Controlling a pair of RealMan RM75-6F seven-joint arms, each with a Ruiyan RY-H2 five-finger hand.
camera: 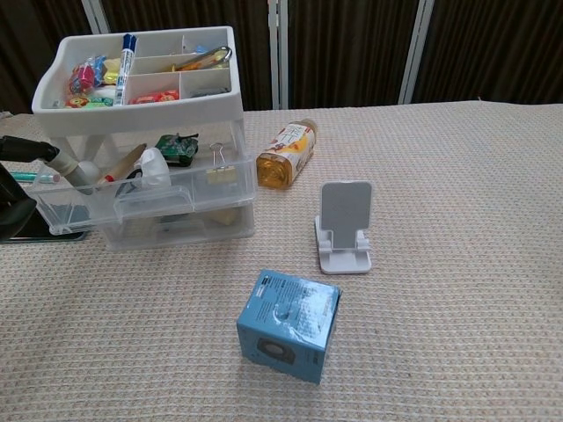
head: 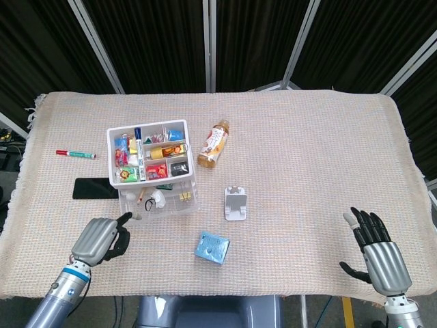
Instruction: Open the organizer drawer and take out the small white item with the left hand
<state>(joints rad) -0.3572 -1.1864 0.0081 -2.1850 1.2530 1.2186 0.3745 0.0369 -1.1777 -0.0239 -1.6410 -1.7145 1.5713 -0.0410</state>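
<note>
The white organizer (head: 110,147) (camera: 141,104) stands left of centre, its top tray full of small things. Its upper clear drawer (head: 167,208) (camera: 149,204) is pulled out toward me. A small white item (head: 158,199) (camera: 154,167) lies in it among clips and other bits. My left hand (head: 102,239) (camera: 19,180) is at the drawer's front left corner, fingers curled and one fingertip hooked on the drawer's edge. My right hand (head: 375,249) hovers open at the near right, holding nothing.
An orange-capped bottle (head: 214,143) (camera: 286,154) lies right of the organizer. A white phone stand (head: 236,203) (camera: 345,224) and a blue box (head: 212,247) (camera: 288,325) sit nearer me. A black phone (head: 92,188) and a marker (head: 76,154) lie left of the organizer.
</note>
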